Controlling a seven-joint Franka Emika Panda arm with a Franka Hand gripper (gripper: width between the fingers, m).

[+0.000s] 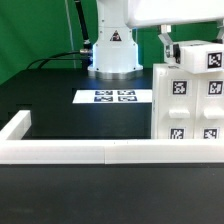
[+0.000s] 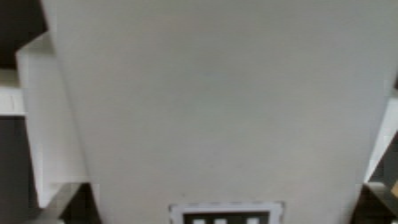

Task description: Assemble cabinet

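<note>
The cabinet is a large white block with black-and-white tags, standing at the exterior view's right against the border wall. A smaller white cabinet part with a tag sits at its top. My gripper reaches down from above astride that top part. In the wrist view the white part fills the frame, with a tag at its near end. A dark finger shows on either side of it, so the gripper is shut on this part. The cabinet's right side is cut off.
The marker board lies flat on the black table in the middle. A long low white border wall runs along the front and turns up at the exterior view's left. The arm's base stands at the back, with cables beside it.
</note>
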